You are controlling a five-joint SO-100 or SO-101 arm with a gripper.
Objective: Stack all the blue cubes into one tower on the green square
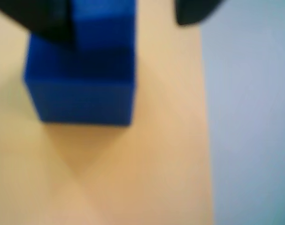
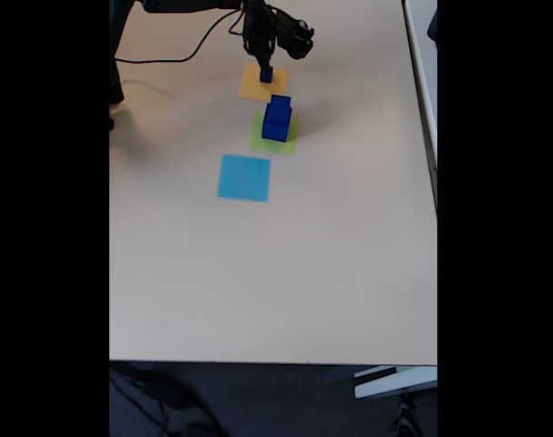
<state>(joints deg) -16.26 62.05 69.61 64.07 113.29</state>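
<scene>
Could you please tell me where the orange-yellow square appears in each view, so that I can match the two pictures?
Wrist view: the orange-yellow square spans the left and centre, and its edge runs down right of centre.
Fixed view: the same square lies top centre, beneath the end effector and just above the green square.
Shared landmark: the blue cube standing on it.

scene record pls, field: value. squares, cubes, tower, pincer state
squares: orange-yellow square, green square, light-blue square, in a row on the table
tower: stacked blue cubes on the green square, count unclear
loose cube: small blue cube over the orange-yellow square
pincer: pincer at the small cube, fingers flanking it; grip not confirmable
wrist view: blurred, blue cubes on orange-yellow paper
left to do: small cube not yet on the tower
</scene>
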